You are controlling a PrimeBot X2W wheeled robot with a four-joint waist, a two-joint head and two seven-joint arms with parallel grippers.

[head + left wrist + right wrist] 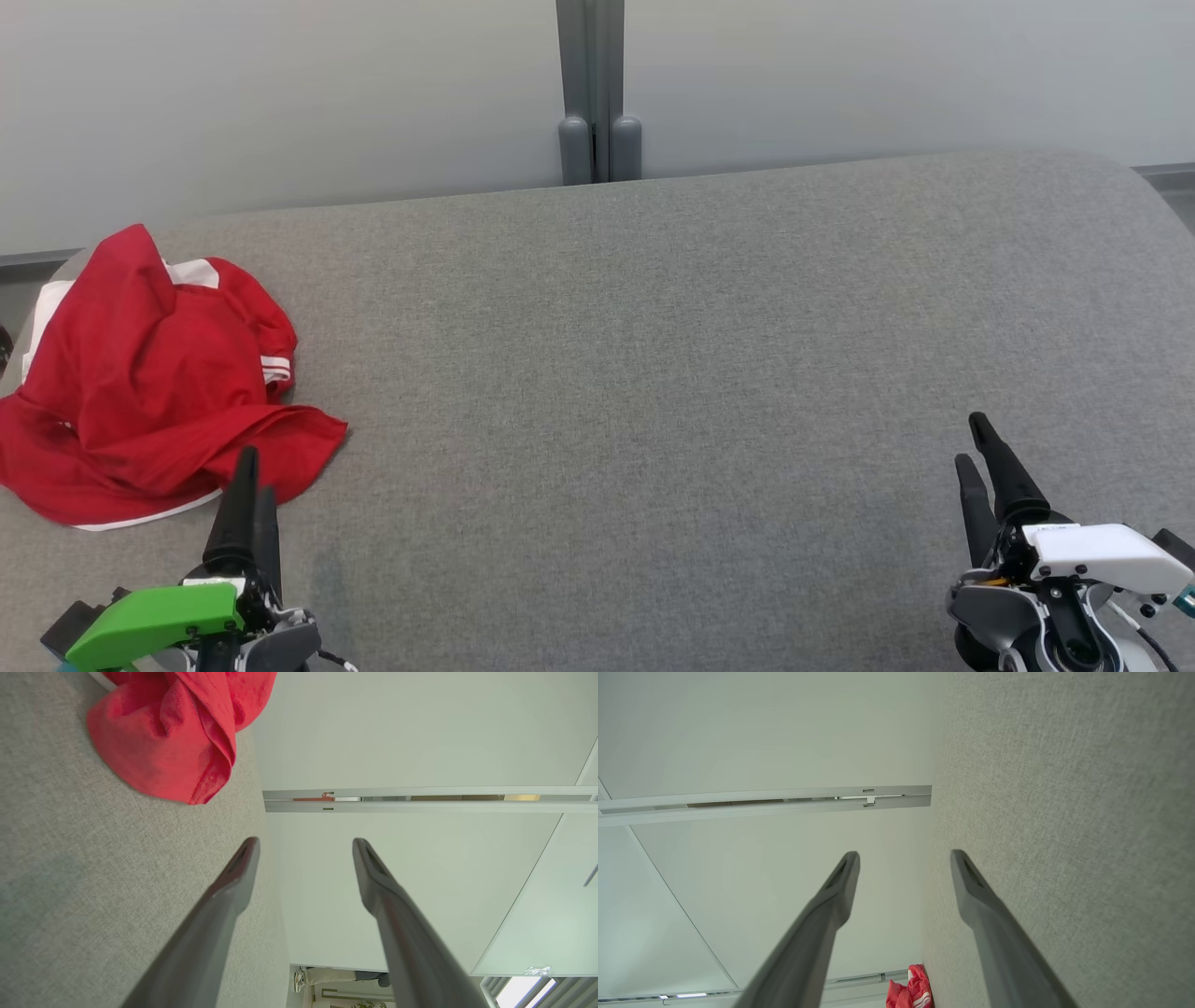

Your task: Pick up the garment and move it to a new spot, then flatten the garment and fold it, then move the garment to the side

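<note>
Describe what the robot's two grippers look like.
Both have two long, tapering dark fingers. The left gripper carries a bright green cover; the right gripper has a white cover over grey and black parts.

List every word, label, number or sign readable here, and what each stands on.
No text can be read.
Small dark marking on the right arm's white cover: too small to read.
Pale logo on the wall panel: blurred.
Red garment: white stripes, no lettering visible.
</note>
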